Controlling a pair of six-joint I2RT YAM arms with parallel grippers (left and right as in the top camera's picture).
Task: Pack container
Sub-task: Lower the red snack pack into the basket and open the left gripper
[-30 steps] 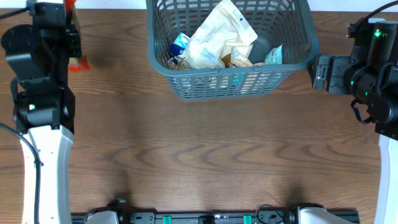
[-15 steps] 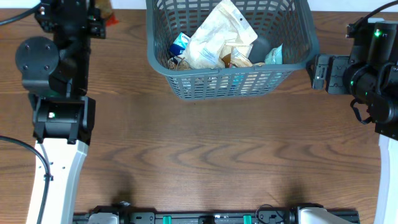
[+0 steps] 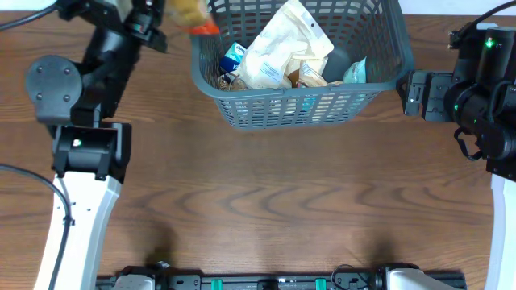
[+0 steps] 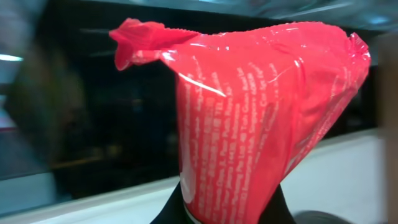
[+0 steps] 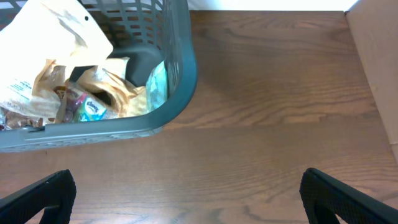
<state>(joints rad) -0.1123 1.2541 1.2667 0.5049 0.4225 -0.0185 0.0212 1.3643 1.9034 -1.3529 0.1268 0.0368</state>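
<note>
Moved since the earlier frames: the left arm only. It has swung from the left side of the table (image 3: 266, 201) up and across toward the basket, carrying a packet with it. The right arm and the basket's contents have not shifted.

**Item – container** (image 3: 298, 109): dark grey lattice basket at the far middle of the table, just right of the left fingers and ahead-left of the right fingers.
- Already inside: a large cream pouch (image 3: 282, 44), a blue-and-white packet (image 3: 234, 55), a teal packet (image 3: 356, 71) and smaller wrappers under them.
- In transit: one red snack packet (image 4: 261, 112), seen from overhead hanging at the basket's left rim and not yet inside.
- Loose goods left on the table: none visible from overhead.
- Judgement: packing is nearly complete – what remains is to carry this packet over the opening and release it.

**Item – left arm:** reached far forward and angled right.
- The left fingers (image 4: 171, 216) are closed on the lower end of the red snack packet.
- The packet stands up and away from them, with its crimped top flaring above.

**Item – right arm:** parked level with the basket's right wall and clear of it.
- The right fingers (image 5: 37, 198) are spread fully apart and hold nothing.
- Bare table lies between them.
</note>
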